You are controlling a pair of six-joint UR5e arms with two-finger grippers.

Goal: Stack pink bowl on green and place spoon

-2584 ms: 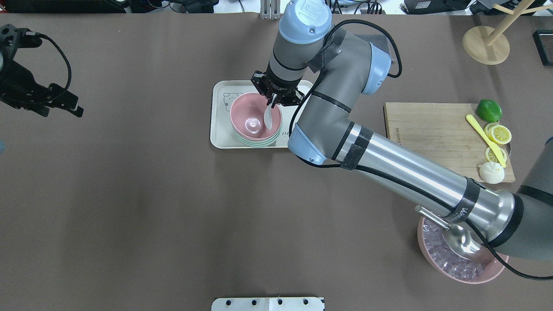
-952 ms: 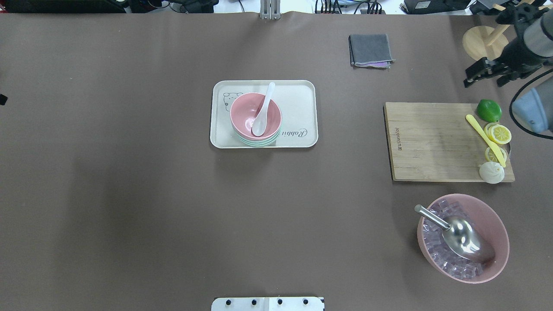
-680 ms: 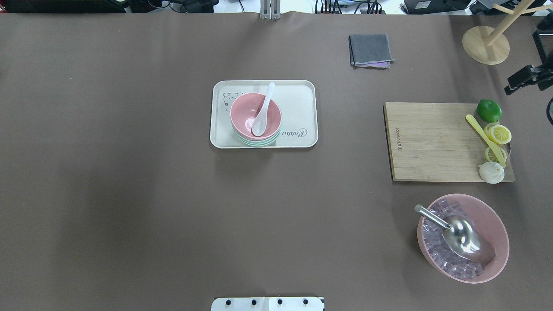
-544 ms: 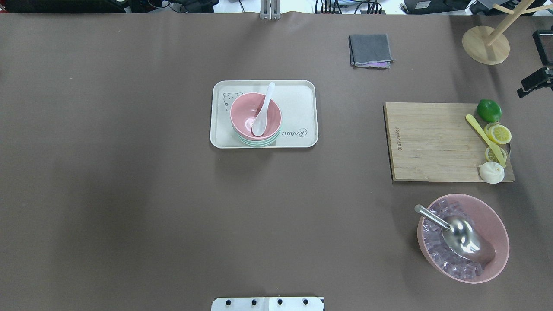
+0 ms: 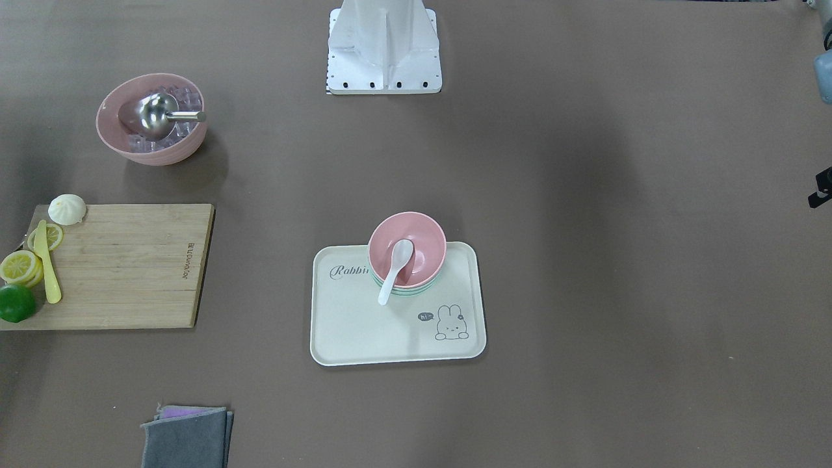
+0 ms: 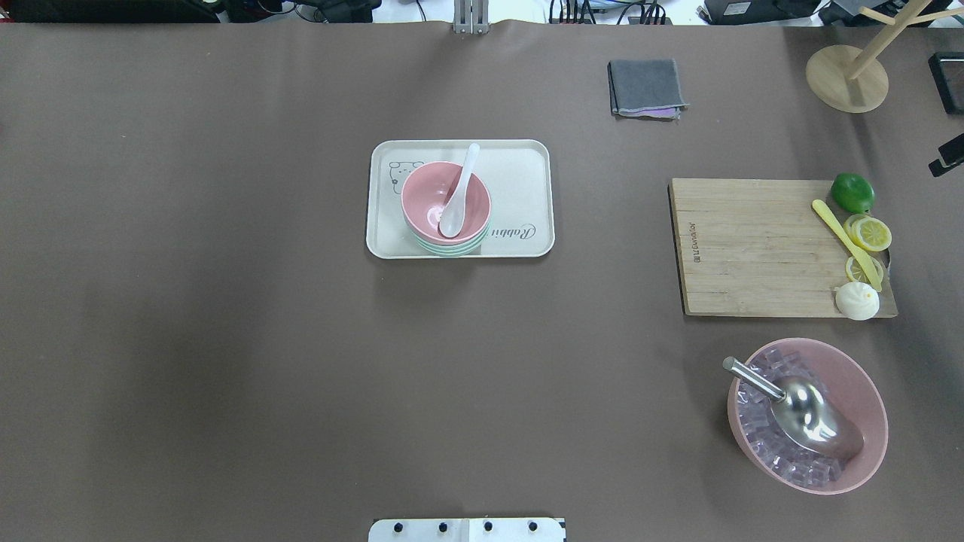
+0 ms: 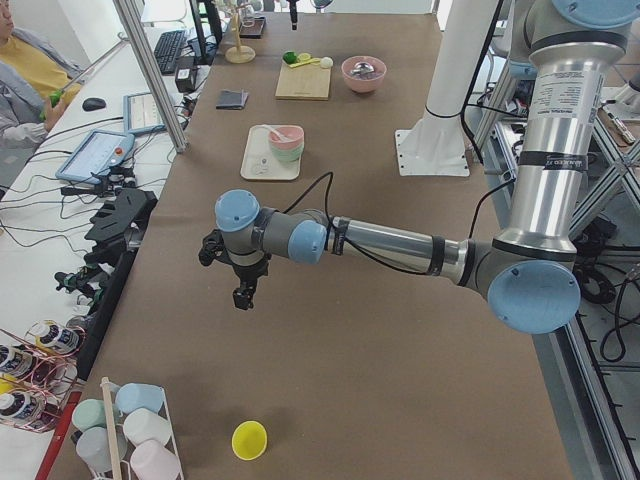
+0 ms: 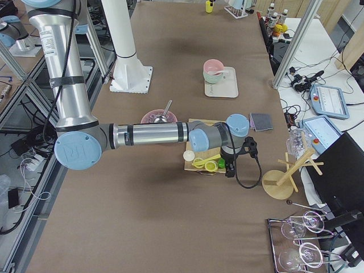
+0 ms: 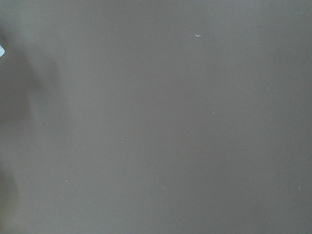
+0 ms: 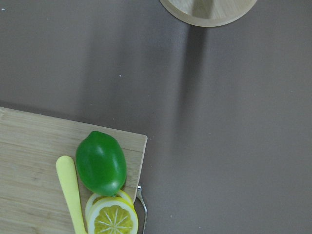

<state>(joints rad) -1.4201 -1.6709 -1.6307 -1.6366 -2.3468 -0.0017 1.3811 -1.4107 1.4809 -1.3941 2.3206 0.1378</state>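
The pink bowl [image 6: 431, 193] sits nested on top of the mint green bowls [image 6: 446, 248] on a cream tray [image 6: 520, 173]. The white spoon [image 6: 456, 203] lies in the pink bowl, scoop inside, handle resting over the far rim. The stack also shows in the front view [image 5: 424, 235]. My right gripper [image 8: 230, 169] hangs over the lime at the table's right end; only a black sliver of it [image 6: 947, 156] shows overhead. My left gripper [image 7: 241, 293] hangs over bare table far to the left. I cannot tell whether either is open or shut.
A wooden cutting board [image 6: 745, 241] holds a lime [image 6: 852, 193], lemon slices, a yellow knife [image 6: 843, 241] and a bun. A larger pink bowl [image 6: 870, 388] with ice and a metal scoop stands at near right. A grey cloth [image 6: 646, 86] and a wooden stand [image 6: 846, 79] are at the back.
My right gripper let go of the spoon in the pink bowl and drew away to the table's right edge. My left gripper moved out of the overhead view on the left.
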